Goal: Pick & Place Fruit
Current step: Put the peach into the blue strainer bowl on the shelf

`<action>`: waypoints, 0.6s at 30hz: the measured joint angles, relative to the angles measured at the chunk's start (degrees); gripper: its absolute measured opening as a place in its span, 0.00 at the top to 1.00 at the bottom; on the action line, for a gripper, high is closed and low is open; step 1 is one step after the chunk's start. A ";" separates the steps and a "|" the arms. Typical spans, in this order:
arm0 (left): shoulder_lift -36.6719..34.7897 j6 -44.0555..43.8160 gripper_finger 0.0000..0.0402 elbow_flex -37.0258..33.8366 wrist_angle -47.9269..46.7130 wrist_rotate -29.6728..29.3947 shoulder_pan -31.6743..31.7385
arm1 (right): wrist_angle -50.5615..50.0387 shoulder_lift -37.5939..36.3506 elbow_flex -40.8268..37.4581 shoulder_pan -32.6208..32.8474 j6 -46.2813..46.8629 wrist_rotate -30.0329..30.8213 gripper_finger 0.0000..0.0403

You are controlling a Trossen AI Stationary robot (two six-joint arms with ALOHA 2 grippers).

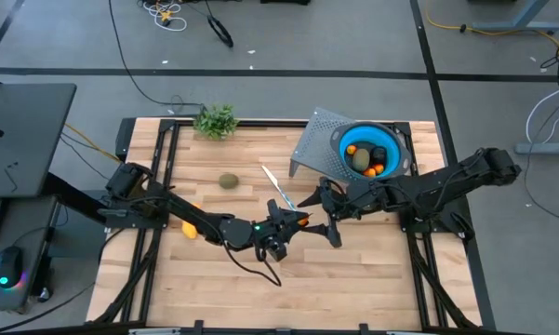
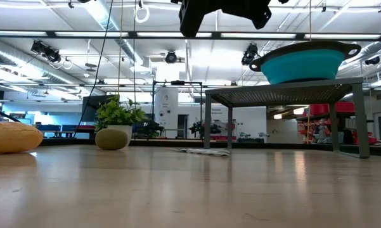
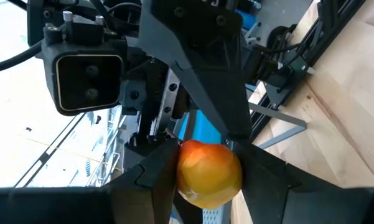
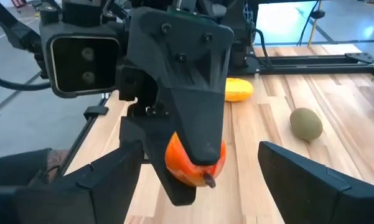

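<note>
Orange-red round fruit (image 3: 208, 173) was held above the middle of the light wooden slatted table (image 1: 372, 270), pinched between the dark fingers of the left gripper (image 1: 293, 221). Facing it, the right gripper (image 1: 324, 212) had its fingers spread wide on either side of the same fruit without touching. One yellow oblong fruit (image 1: 189, 226) lay beneath the left arm; an olive-brown oval fruit (image 1: 228, 180) rested nearby. A collapsible blue bowl (image 1: 389, 141) on a grey perforated metal stand (image 1: 313, 144) contained further pieces.
</note>
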 joint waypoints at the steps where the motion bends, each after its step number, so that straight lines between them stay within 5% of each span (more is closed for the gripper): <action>1: 0.00 0.00 0.59 0.00 0.00 -0.10 0.00 | 0.22 -0.01 0.00 0.00 0.01 0.00 0.19; 8: 0.00 -0.44 0.59 0.00 -0.02 -0.46 0.00 | 1.18 -0.04 0.00 0.00 -0.07 0.05 0.23; 18: 0.00 -1.55 0.59 0.00 -0.07 -0.52 0.00 | 0.22 -0.04 0.00 0.00 0.55 -0.09 0.43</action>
